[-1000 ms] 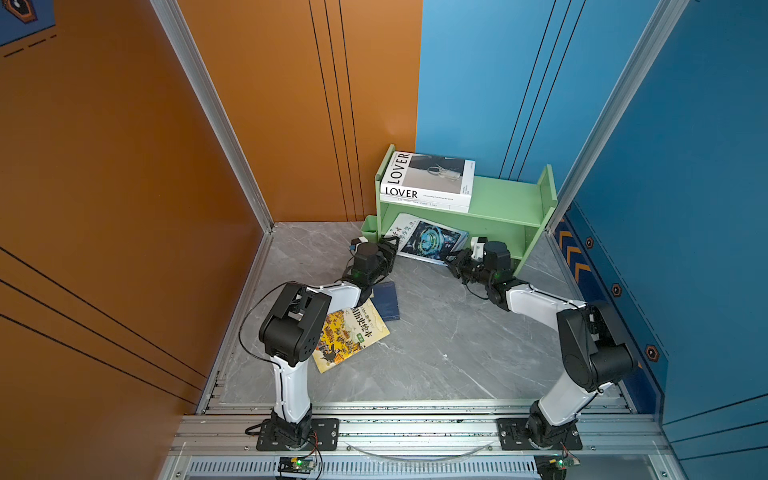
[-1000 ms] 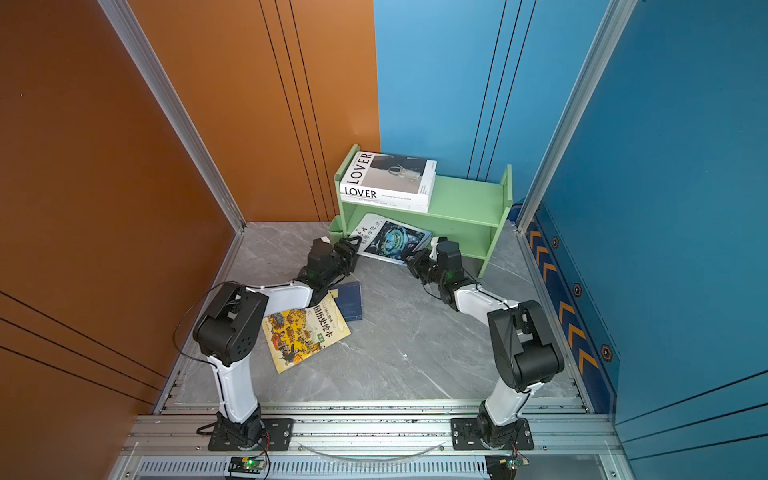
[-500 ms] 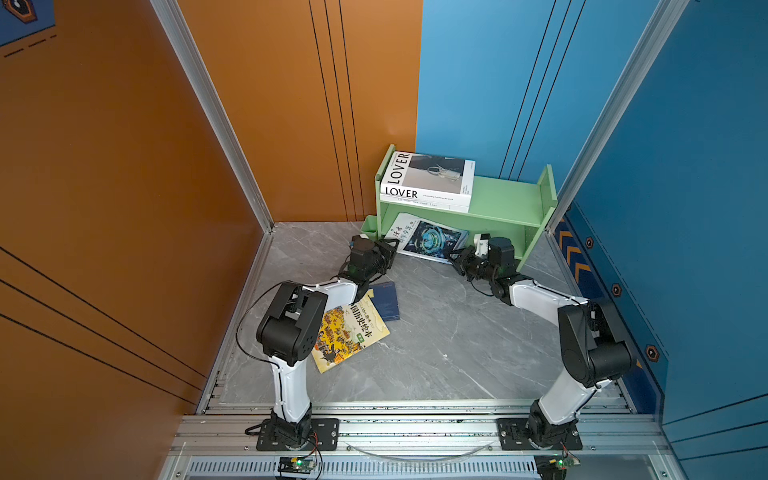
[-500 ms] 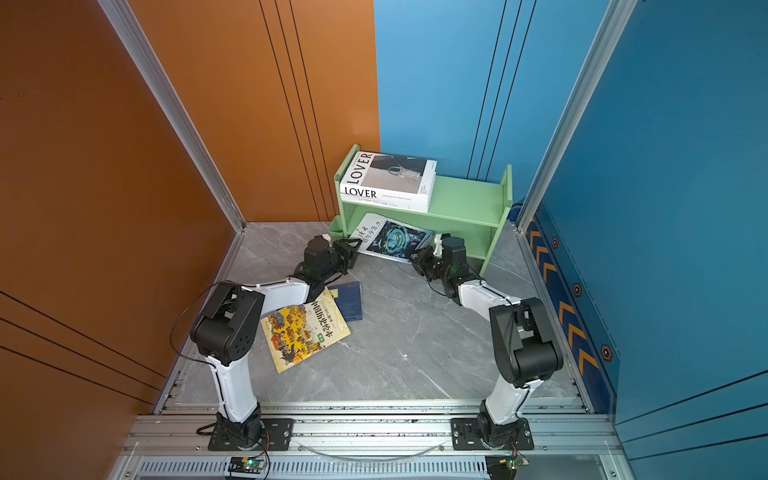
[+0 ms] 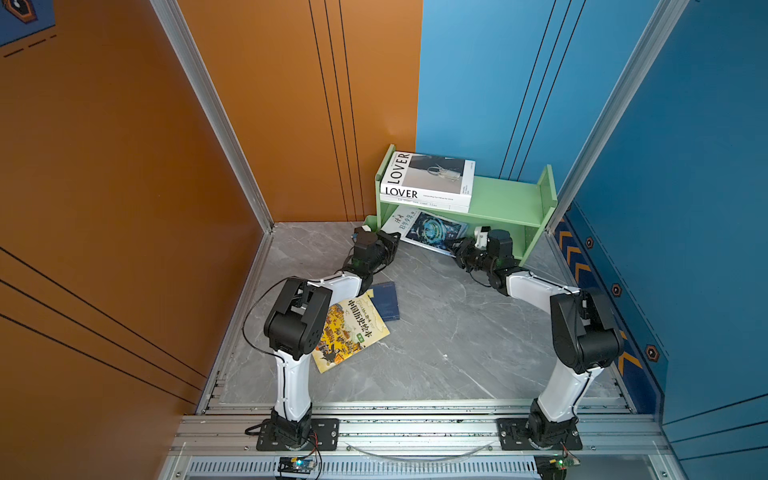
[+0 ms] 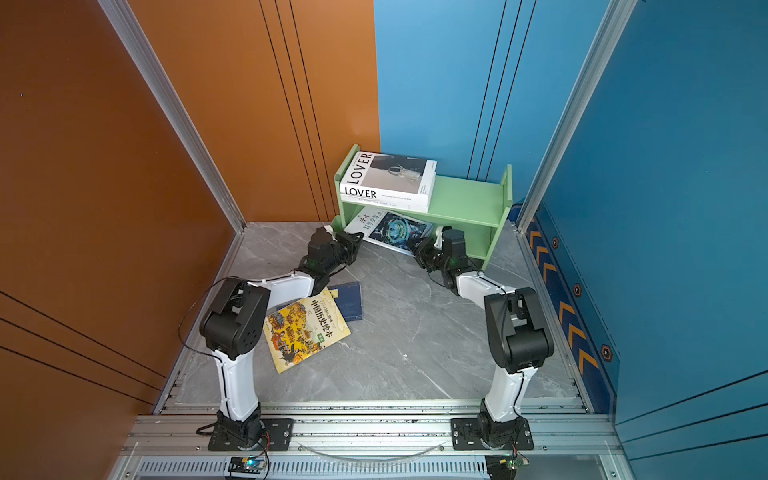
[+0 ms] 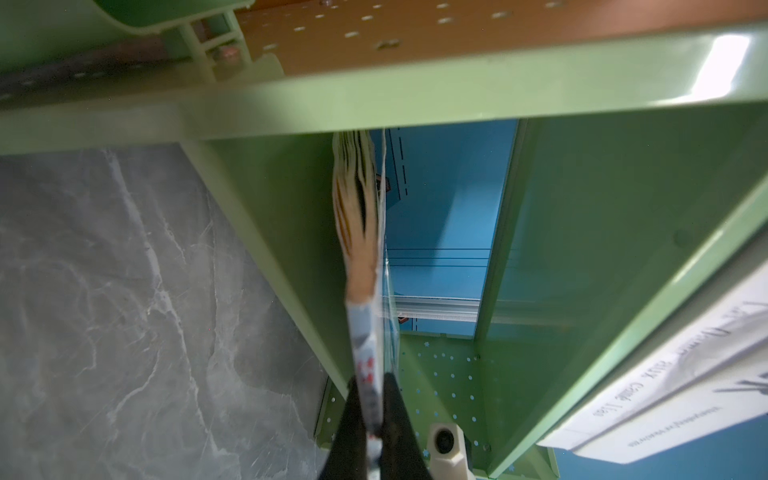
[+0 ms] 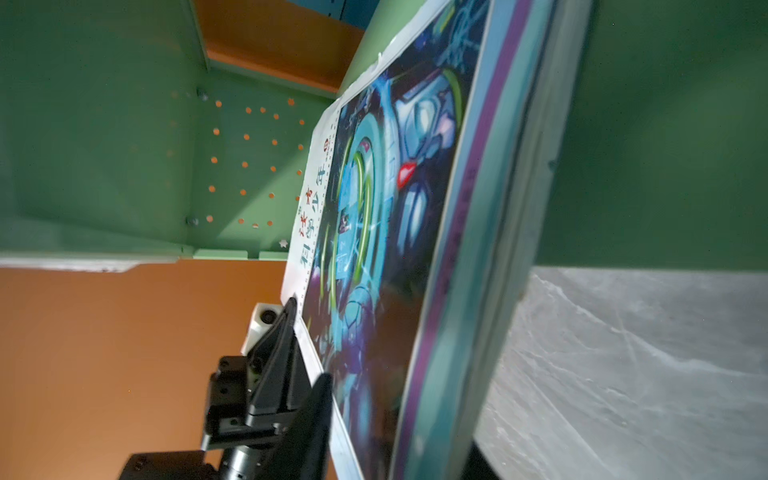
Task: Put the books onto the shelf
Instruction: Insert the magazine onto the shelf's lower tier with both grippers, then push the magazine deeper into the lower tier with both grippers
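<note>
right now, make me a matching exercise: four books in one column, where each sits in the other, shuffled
1 LOVER book
2 teal sci-fi book
3 yellow illustrated book
4 navy book

a floor, partly under another book
b top tier of the shelf
c floor, partly covering another book
d poking from the lower tier, left end effector shut on it

Pairs: 1-b, 2-d, 3-c, 4-a

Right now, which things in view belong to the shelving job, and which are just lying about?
Job: shelf; LOVER book and white book under it, on top tier; teal sci-fi book, partly in lower tier; yellow book and navy book, on the floor.
Not the job: front mounting rail; small circuit board below it.
</note>
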`<state>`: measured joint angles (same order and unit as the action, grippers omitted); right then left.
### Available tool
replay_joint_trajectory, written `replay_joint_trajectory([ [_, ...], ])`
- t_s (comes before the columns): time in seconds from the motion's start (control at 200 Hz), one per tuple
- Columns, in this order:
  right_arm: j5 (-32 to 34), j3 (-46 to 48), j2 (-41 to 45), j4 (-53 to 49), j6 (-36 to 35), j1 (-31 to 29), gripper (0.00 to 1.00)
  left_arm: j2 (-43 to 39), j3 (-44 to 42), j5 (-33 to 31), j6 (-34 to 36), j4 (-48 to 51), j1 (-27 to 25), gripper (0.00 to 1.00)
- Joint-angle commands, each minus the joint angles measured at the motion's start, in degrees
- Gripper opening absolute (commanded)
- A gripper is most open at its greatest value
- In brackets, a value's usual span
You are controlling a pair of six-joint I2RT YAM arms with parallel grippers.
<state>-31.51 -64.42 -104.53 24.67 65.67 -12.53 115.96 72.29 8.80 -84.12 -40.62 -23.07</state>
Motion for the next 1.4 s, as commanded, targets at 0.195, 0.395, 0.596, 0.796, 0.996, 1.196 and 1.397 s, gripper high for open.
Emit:
replay_joint_trajectory([
  [0.195,1.8,-0.7,1.6,-1.1,-0.5,-0.4,0.64,7.1,7.8,-3.8,-1.0,-4.2,-1.5,0.0],
  [0.395,3.3,-0.5,2.4,-4.0,-1.3,-0.1,0.63,8.5,9.1,-5.0,-1.5,-4.2,-1.3,0.0],
  [0.596,4.7,0.6,2.5,-3.6,-0.8,0.2,0.62,8.7,9.3,-7.2,-1.8,-4.3,-1.5,0.0],
  [0.796,4.5,-0.5,1.1,-2.8,-0.5,0.4,0.46,9.2,10.0,-8.6,-1.5,-4.3,-1.7,0.0],
  [0.996,4.7,-2.5,-0.7,-2.8,-0.4,0.5,0.43,10.2,11.0,-8.5,-1.7,-4.3,-1.7,0.0],
  [1.196,4.9,-3.9,-2.4,-2.8,-0.1,0.8,0.4,10.8,11.4,-8.5,-1.8,-4.3,-1.4,0.0],
  [1.397,5.1,-4.5,-3.8,-2.4,0.6,0.9,0.36,11.2,11.9,-8.3,-1.9,-4.4,-1.2,0.0],
])
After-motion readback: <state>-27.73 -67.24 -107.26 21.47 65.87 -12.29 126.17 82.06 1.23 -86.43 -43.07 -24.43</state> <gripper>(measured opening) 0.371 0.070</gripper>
